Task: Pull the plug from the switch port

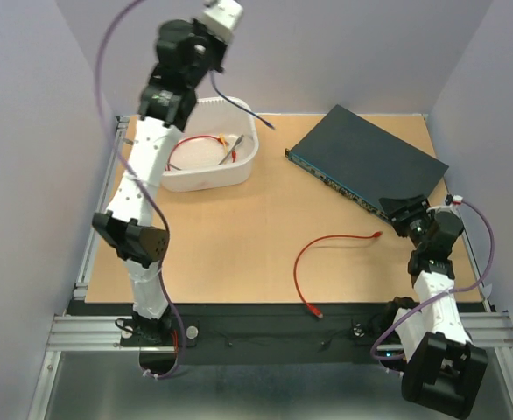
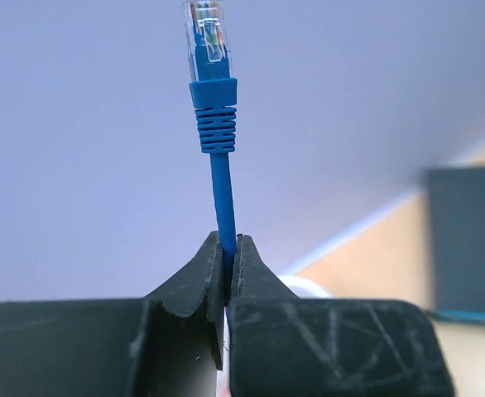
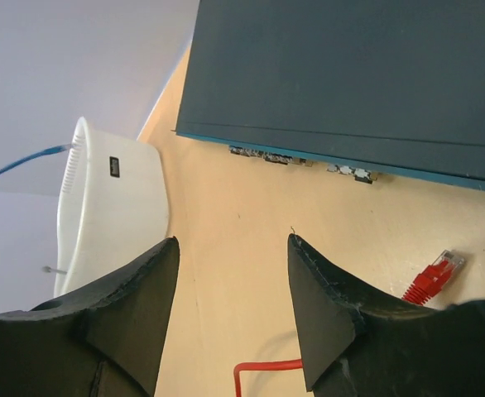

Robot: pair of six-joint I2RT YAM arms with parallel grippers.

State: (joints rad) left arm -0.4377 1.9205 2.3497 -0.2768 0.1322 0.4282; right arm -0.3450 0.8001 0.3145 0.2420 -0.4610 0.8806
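**Plug out of the switch, held aloft**

The left tool (image 2: 228,248) is clenched on the blue cord just behind the plug (image 2: 212,83), high over the tub (image 1: 206,180) and well apart from the switch (image 1: 370,162). No cord reaches its ports, so the pull looks done. The plug's long axis runs straight out from the fingertips, nose away from them. The right tool (image 3: 234,241) gapes empty near the port edge, above the desk (image 1: 265,219).

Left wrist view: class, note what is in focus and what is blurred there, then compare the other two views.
Left wrist: the blue cable and the left gripper pinching it are sharp, the switch behind is blurred. Right wrist: switch and red plug both crisp. Top external: even light, no glare.
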